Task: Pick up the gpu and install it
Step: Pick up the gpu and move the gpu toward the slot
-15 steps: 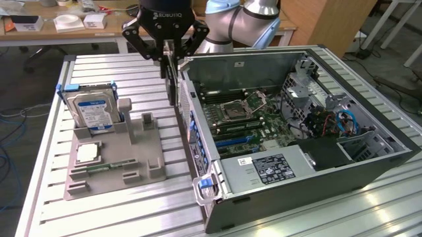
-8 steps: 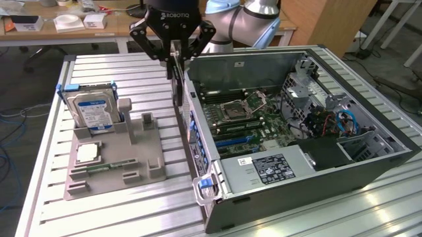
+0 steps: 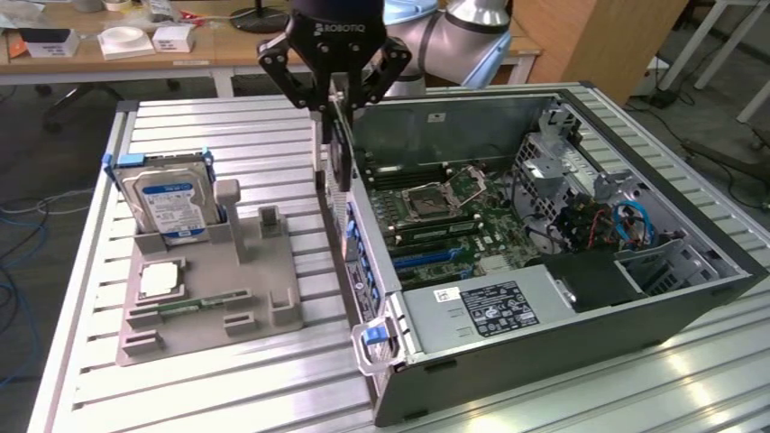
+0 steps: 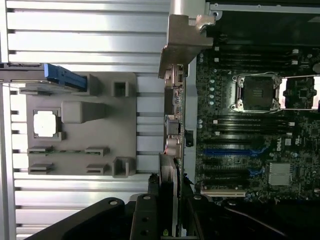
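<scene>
Silvery-bracketed dark gpu (image 3: 342,153), edge-on, clamped between the gripper's (image 3: 338,104) fingers, hanging over the computer case's (image 3: 542,352) side wall. My risk entry: bracket (image 4: 182,42) seems aligned with that wall; lowering could snag it, twisting the gpu loose.

Bright even light; glare on table (image 3: 704,374); pc case (image 3: 578,352) int. shadowy.

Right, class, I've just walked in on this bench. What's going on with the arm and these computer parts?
The arm's gripper is shut on the gpu and holds it on edge in the air, between the gray holder and the open computer case. The card is not yet seated on the motherboard. The hard drive stands in the holder.
</scene>
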### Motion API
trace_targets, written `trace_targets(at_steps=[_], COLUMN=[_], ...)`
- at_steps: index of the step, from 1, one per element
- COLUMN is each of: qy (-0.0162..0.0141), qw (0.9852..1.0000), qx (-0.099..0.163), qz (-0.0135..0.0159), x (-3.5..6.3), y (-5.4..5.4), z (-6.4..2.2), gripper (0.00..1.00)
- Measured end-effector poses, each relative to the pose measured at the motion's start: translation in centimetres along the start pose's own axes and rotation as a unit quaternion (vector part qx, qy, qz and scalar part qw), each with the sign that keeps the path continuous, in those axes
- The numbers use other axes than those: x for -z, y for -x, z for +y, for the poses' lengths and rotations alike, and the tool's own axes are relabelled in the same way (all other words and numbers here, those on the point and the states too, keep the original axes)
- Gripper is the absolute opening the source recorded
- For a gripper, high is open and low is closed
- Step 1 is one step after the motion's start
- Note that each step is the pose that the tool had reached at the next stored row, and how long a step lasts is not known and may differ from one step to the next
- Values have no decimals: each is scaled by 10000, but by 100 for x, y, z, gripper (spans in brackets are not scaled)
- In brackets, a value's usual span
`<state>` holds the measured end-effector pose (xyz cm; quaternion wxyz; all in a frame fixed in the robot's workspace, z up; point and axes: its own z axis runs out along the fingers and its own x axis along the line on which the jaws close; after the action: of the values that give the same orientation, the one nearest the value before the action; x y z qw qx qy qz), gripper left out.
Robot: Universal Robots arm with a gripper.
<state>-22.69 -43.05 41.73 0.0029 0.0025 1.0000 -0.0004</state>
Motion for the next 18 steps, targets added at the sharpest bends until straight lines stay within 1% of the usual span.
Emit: trace_targets(at_steps=[2, 9, 18], qy=[0, 0, 0], qw=[10000, 10000, 10000], qx=[-1, -2, -2], qz=[0, 0, 0], x=[0, -2, -4], y=[73, 275, 498], z=[1, 2, 3], gripper=[27, 27, 27])
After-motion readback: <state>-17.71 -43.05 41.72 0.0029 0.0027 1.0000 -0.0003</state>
